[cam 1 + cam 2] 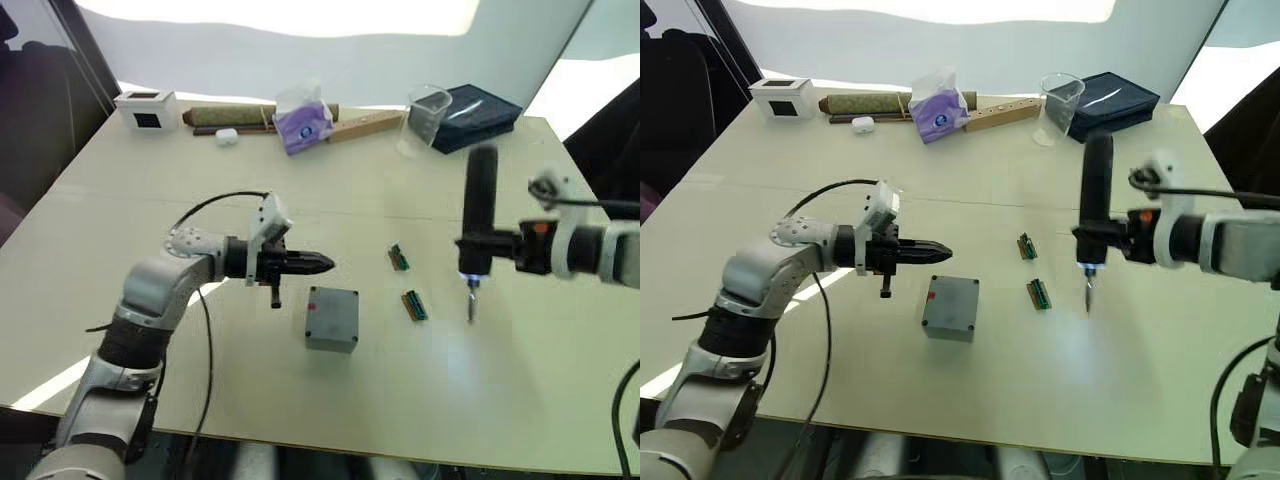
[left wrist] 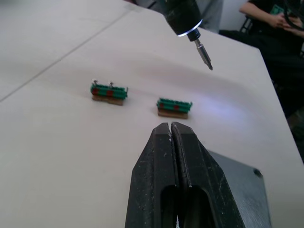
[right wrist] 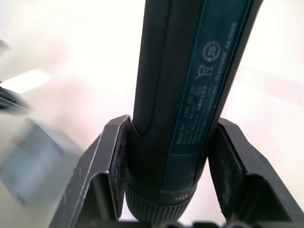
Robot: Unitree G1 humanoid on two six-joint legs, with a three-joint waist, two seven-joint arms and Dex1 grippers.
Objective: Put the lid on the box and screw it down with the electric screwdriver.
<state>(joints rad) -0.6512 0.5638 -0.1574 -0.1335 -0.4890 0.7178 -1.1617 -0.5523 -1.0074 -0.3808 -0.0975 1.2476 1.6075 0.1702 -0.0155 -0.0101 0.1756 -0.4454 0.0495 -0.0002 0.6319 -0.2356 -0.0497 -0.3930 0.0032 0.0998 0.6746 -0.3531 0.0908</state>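
Right gripper (image 1: 1102,240) clamps the electric screwdriver (image 1: 1097,200) upright — bit above the counter (image 1: 1140,360), at 3 o'clock of the box (image 1: 951,308); left gripper (image 1: 940,252) pinched empty.

Bright backlight glare, washed table (image 1: 420,400), blurred right-wrist background

Left arm bent at elbow, forearm level, left gripper (image 1: 318,264) fingers pressed together, empty. Right arm reaches in from the side, right gripper (image 1: 478,243) clamped around electric screwdriver (image 1: 479,215), roughly upright.
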